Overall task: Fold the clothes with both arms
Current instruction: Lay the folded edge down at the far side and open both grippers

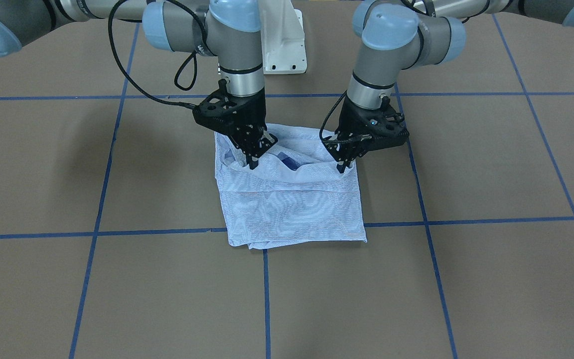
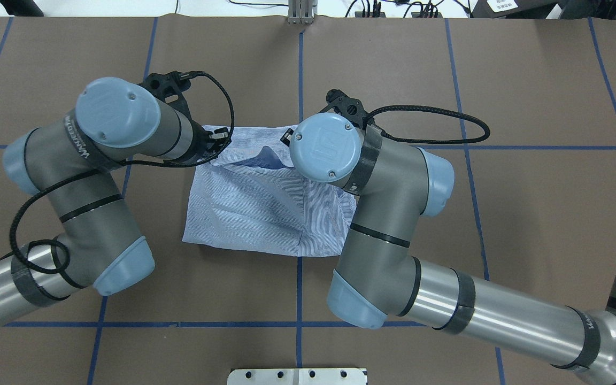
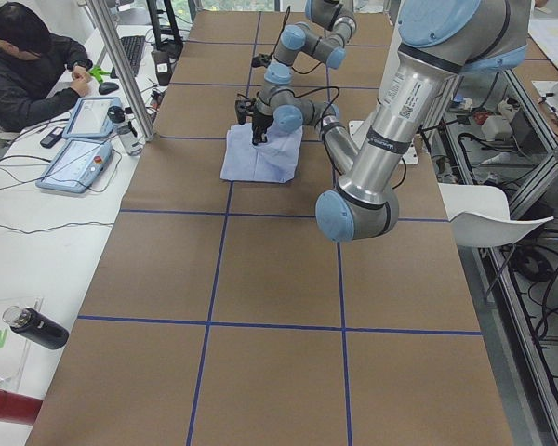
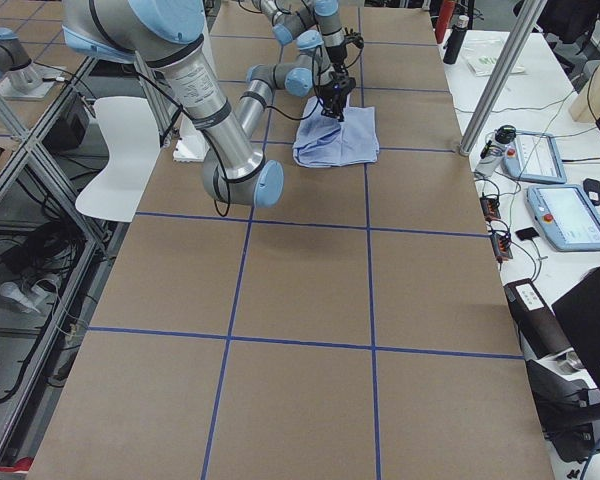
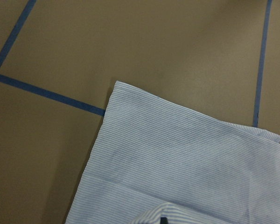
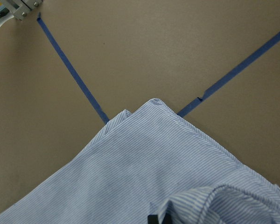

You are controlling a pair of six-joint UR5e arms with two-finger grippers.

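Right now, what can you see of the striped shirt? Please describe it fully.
The shirt is light blue with fine white stripes, and looks like thin woven cloth. It is folded into a rough rectangle and lies on the brown table, across a blue tape line. One edge is raised and bunched: the left gripper and the right gripper each pinch one corner of it, and the fold gapes open between them.
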